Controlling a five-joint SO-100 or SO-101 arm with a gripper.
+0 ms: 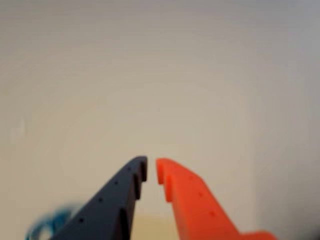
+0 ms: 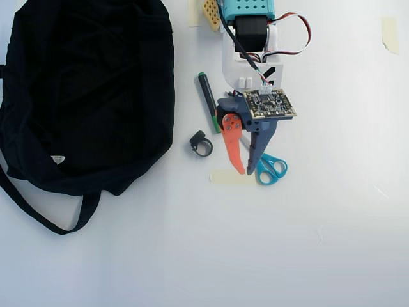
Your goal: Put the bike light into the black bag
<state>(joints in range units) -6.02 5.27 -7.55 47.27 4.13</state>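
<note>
Your pincer (image 1: 151, 167), one matte orange finger and one dark, tips nearly touching and gripping nothing, over blurred, probably bare pale counter (image 2: 287, 256), small black ring-shaped bike light (image 2: 201, 144) just left of it in the overhead view, beyond that the big soft black fabric bag (image 2: 89, 89).

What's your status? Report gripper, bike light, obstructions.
Gripper nearly shut, empty, above scissors. Bike light on table between gripper and black bag, untouched. Marker nearby, path clear.
</note>
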